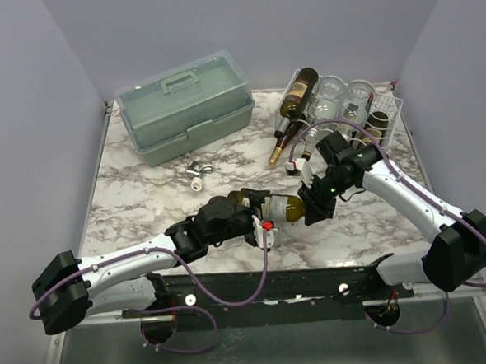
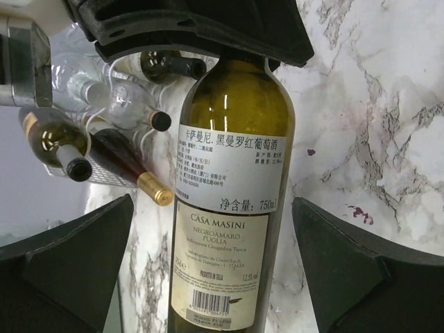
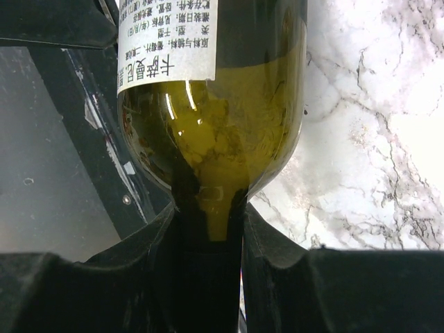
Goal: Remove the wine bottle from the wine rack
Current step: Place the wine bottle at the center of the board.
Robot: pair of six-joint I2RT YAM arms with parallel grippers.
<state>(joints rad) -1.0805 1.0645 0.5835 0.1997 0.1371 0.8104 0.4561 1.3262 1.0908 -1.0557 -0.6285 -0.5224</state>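
Note:
A green wine bottle [image 1: 282, 207] with a white label is held up in the air above the table's front centre, apart from the white wire wine rack [image 1: 390, 117] at the back right. My right gripper [image 1: 314, 197] is shut on its neck; in the right wrist view the neck [image 3: 220, 208] sits pinched in my right gripper [image 3: 211, 232] below the shoulder [image 3: 222, 118]. My left gripper [image 1: 258, 219] is at the bottle's base end. In the left wrist view its fingers [image 2: 66, 267] stand wide on both sides of the bottle [image 2: 232, 208], with gaps and no touch.
The rack holds several other bottles [image 1: 297, 96], necks pointing toward the table's centre; they also show in the left wrist view [image 2: 104, 146]. A grey-green toolbox [image 1: 184, 103] stands at the back left. A small metal piece [image 1: 197, 176] lies in front of it.

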